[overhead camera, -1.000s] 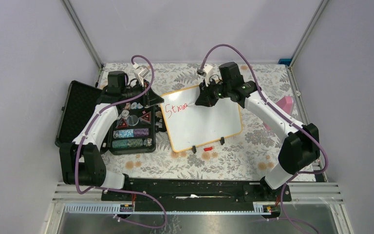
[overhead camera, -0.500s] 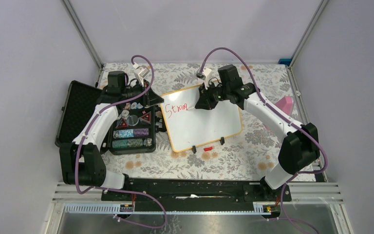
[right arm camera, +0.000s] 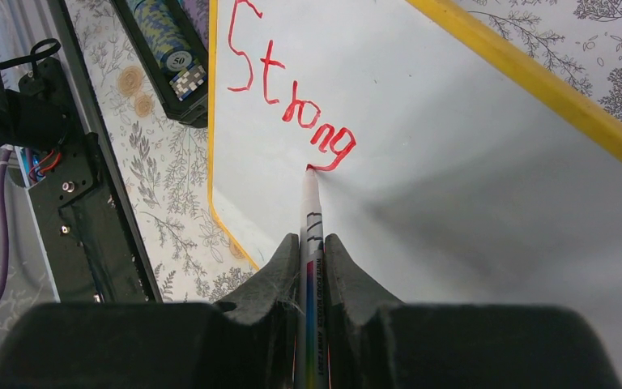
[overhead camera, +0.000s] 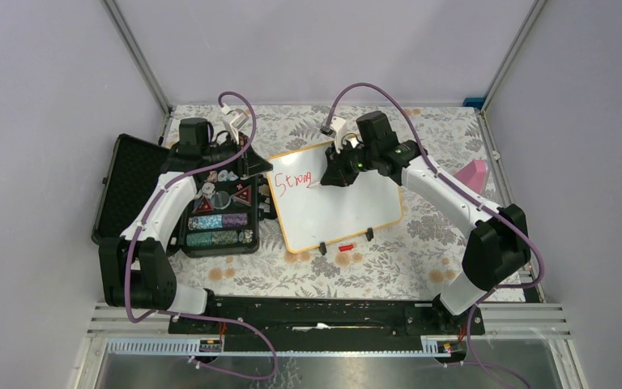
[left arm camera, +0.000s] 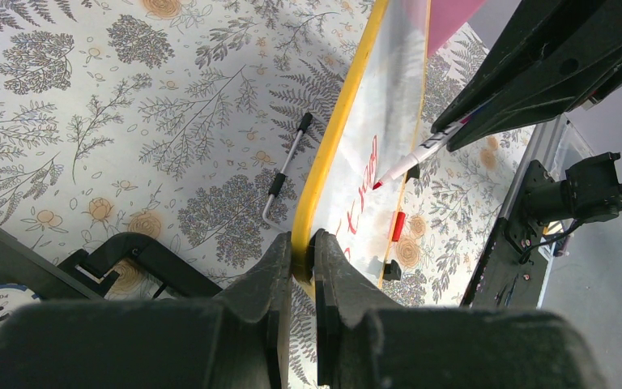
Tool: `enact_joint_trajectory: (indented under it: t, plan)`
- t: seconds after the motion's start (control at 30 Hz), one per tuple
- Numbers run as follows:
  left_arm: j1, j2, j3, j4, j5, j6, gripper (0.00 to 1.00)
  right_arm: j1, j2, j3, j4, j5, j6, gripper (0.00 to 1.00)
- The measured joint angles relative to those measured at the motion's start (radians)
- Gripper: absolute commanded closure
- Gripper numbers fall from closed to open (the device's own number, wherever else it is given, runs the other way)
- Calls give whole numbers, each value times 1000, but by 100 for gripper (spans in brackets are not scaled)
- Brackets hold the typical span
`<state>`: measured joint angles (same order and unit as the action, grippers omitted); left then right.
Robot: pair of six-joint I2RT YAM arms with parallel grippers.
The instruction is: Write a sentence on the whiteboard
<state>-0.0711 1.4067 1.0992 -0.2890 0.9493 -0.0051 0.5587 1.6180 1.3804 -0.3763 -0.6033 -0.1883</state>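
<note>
Currently: rectangular glossy white board with yellow frame [overhead camera: 348,207] lies mid-bench, nearer the far edge. Left hand [left arm camera: 301,247] clenched on its frame edge. Right hand [right arm camera: 312,243] grasping a white marker pen [right arm camera: 310,198], red tip touching the board at the end of the red word "Strong" [right arm camera: 291,105].

A lab test booth: plain lilac-grey walls [overhead camera: 40,121], aluminium corner posts [overhead camera: 136,57], floral-clothed table [overhead camera: 389,267].
</note>
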Motion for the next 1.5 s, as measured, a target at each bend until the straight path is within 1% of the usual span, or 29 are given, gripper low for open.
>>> enact_joint_trajectory:
  t: [0.4,0.53,0.7,1.17,1.5]
  plan:
    - [0,0,0,0,1,0,100,-9,-25,24,-45,-31,-1,100]
    - [-1,-4,0,-2,1,0,100,-45,-47,24,-54,-61,-3,100]
    - [-3,-7,0,-2,1,0,100,-77,-58,24,-57,-63,-18,100]
    - [-5,-12,0,-3,1,0,100,-76,-57,24,-51,-60,-22,100]
    - [-6,-12,0,-3,1,0,100,-74,-26,31,-34,-42,-21,100]
